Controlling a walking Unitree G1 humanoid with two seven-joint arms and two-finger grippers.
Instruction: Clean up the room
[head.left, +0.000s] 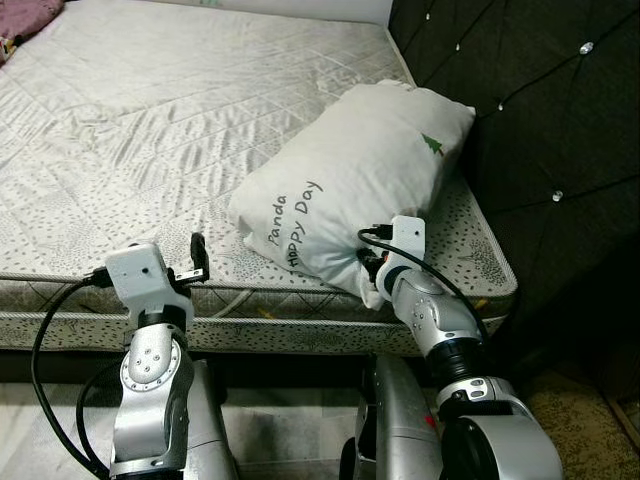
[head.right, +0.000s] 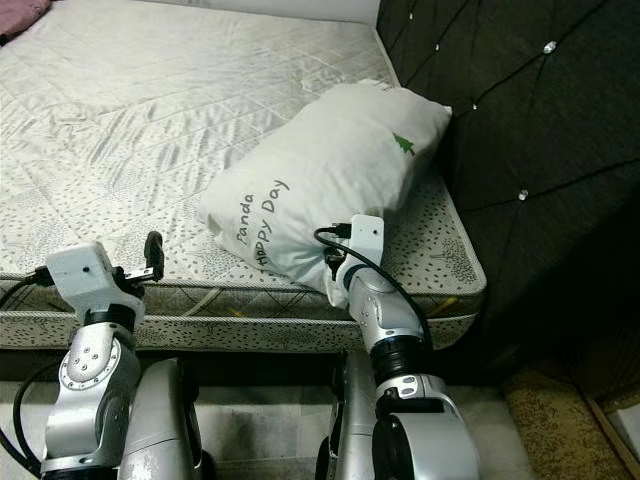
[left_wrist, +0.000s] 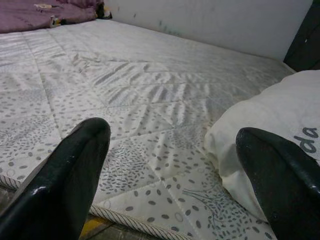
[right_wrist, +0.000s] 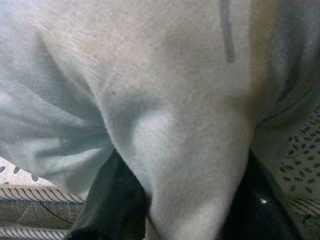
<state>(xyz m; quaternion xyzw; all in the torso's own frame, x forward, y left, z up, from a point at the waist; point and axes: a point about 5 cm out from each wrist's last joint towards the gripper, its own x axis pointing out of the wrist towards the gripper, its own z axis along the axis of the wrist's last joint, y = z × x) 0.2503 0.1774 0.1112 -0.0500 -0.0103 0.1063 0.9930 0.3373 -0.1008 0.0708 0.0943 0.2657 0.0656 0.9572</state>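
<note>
At the near right corner of the bed, a white pillow is lying tilted on the mattress, its far end leaning close against the dark tufted headboard. The pillow is carrying grey "Panda Happy Day" lettering and a small green tree print. The right gripper is pinching the pillow's nearest corner; in the right wrist view the white fabric is bunching between the two black fingers, so this gripper is clenching on the pillow. The left gripper is hovering at the front edge of the mattress, well to the left of the pillow, not touching it. In the left wrist view its fingers are standing spread wide apart, holding nothing, with bare quilted mattress between them. A purple blanket is lying at the far left corner of the bed. A pale wall is running behind the bed.
</note>
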